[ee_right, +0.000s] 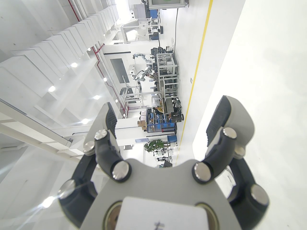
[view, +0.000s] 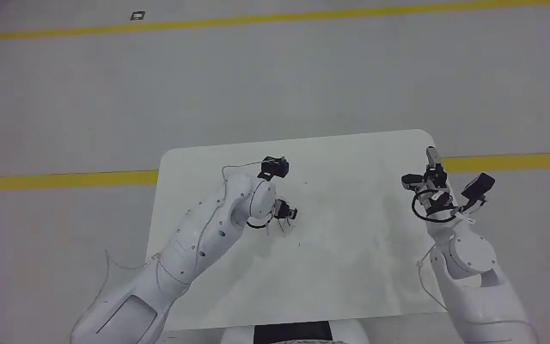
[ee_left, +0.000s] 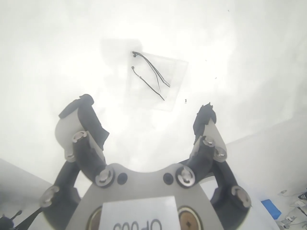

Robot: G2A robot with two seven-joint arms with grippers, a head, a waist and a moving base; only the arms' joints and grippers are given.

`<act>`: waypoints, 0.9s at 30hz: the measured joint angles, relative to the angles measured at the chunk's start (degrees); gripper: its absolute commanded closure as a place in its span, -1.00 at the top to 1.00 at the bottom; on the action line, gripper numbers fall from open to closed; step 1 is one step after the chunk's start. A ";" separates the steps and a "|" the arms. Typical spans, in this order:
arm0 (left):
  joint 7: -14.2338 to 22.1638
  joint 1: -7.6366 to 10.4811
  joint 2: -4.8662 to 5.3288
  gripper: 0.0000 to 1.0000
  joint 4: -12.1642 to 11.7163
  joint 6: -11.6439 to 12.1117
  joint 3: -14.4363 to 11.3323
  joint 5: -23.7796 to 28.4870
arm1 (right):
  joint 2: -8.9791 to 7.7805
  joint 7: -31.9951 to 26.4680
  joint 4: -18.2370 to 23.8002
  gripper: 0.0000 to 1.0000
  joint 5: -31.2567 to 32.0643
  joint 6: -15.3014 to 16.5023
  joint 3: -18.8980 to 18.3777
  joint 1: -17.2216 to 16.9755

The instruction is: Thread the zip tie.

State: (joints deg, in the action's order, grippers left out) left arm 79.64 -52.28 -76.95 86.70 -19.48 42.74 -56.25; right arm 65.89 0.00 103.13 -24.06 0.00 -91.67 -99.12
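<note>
Thin black zip ties [ee_left: 150, 76] lie loose on a clear square sheet [ee_left: 177, 72] on the white table [view: 361, 241]. One has its small head at the sheet's corner; some lie bunched together, none looped. My left gripper [ee_left: 144, 107] hovers open just short of the sheet, nothing between its fingers [ee_left: 84, 113]. From above, the left gripper [view: 286, 211] sits over the table's middle left, with the zip ties [view: 277, 227] as faint lines under it. My right gripper [ee_right: 165, 111] is open and empty, raised at the table's right edge [view: 423, 170] and facing out toward the room.
A few small dark specks [ee_left: 185, 100] dot the table near the sheet. The table's edge [ee_left: 263, 130] runs close beside the left gripper. Yellow floor lines [view: 77, 180] pass behind the table. Distant machinery [ee_right: 165, 77] stands in the hall.
</note>
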 measured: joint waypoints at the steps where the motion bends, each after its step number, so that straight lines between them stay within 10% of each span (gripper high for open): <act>1: 0.00 0.23 -0.28 1.00 -0.30 0.00 -0.39 0.00 | 0.00 0.00 0.00 1.00 0.00 0.00 0.00 0.00; 18: -2.15 -0.74 -0.44 1.00 -1.80 0.00 0.58 -1.86 | 0.00 0.00 0.00 1.00 0.00 0.00 0.00 0.00; 27: 0.01 -5.55 -5.35 1.00 -1.89 0.00 6.21 -11.48 | 0.00 0.00 0.00 1.00 0.00 0.00 0.00 0.00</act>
State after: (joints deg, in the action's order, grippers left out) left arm 79.64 -57.83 -82.30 84.81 -19.48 48.95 -67.73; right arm 65.89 0.00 103.13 -24.06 0.00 -91.67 -99.12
